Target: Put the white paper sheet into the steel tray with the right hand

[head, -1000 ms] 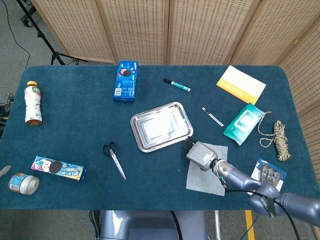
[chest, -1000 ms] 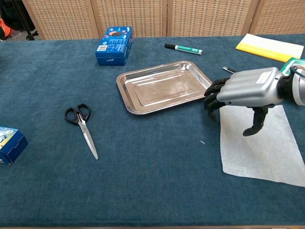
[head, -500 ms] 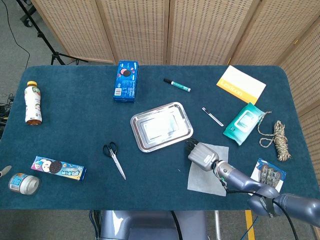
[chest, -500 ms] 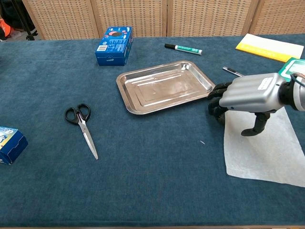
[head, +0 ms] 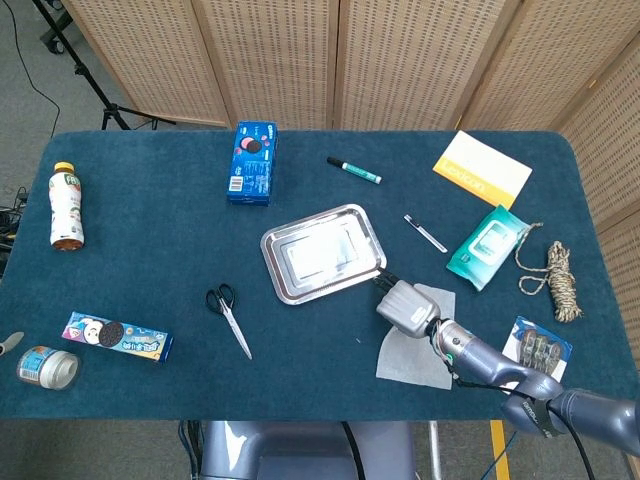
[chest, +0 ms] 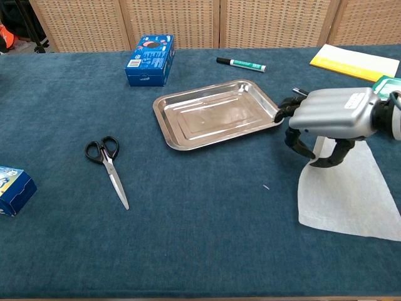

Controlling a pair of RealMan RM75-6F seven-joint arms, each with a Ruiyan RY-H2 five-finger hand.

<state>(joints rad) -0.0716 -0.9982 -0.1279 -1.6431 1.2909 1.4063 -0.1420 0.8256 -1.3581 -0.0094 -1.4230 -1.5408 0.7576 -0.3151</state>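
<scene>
The white paper sheet (head: 412, 352) (chest: 348, 195) lies flat on the blue table right of the steel tray (head: 275, 272) (chest: 168, 134), which has nothing in it. My right hand (head: 405, 307) (chest: 330, 117) hovers over the sheet's far left corner, just off the tray's right corner. Its fingers (chest: 299, 145) curl down toward the thumb, and a lifted bit of the sheet's edge shows pinched between them. My left hand is in neither view.
Scissors (head: 229, 314) (chest: 108, 162) lie left of the tray, with a blue cookie box (head: 251, 162) (chest: 150, 59) and a green marker (head: 354, 170) (chest: 241, 64) behind it. A pen (head: 425, 233), a wipes pack (head: 486, 246), a yellow booklet (head: 482, 169) and a rope (head: 561, 277) sit to the right.
My right hand has stayed near the tray's corner and curled its fingers in. The sheet's left edge has slid right and its far corner has lifted.
</scene>
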